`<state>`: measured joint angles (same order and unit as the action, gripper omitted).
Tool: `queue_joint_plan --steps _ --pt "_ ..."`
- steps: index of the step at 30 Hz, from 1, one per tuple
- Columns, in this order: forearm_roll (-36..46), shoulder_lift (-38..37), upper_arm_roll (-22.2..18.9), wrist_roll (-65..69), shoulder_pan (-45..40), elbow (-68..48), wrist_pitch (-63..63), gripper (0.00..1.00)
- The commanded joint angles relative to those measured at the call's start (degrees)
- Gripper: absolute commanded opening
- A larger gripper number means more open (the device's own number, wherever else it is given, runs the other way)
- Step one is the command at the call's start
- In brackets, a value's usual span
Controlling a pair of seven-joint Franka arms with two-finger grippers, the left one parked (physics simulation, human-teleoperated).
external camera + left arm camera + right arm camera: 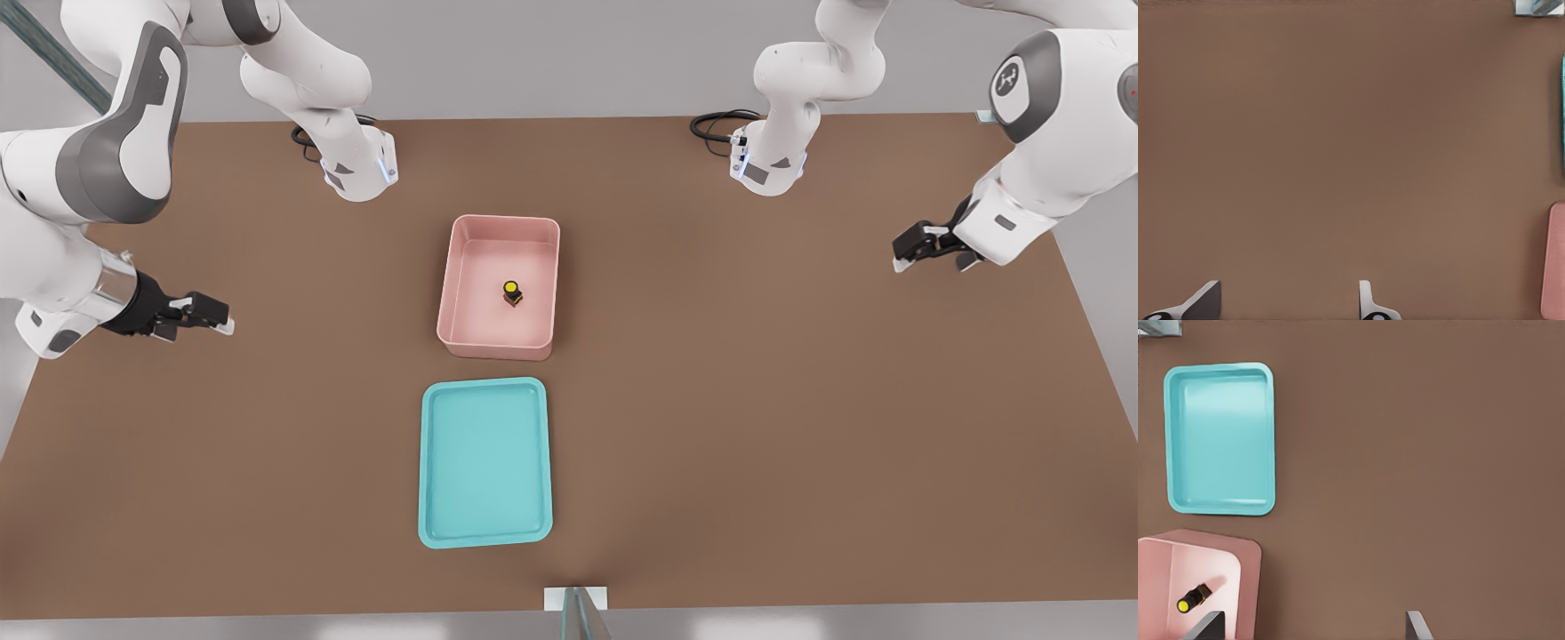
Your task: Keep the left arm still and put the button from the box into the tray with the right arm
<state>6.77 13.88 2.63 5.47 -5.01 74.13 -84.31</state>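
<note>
Brown table, button in box, claw spread, well apart.

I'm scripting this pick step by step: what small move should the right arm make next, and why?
Probably swing the gripper toward the front view's left until it is above the pink box. Its fingers are open and hold nothing, it hangs over bare table off to the side, and the yellow-capped button stands inside the box, not in the teal tray.
</note>
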Motion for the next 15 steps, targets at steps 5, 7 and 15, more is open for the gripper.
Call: queue_joint_plan --steps 5,7,15 --pt "0.8 0.0 0.9 0.0 18.3 -0.5 -1.4 1.00" --pt "-9.7 1.3 1.1 -13.1 37.4 0.6 -8.2 1.00" --pt "-3.3 1.2 -13.4 -55.6 64.9 33.1 -36.3 1.00"
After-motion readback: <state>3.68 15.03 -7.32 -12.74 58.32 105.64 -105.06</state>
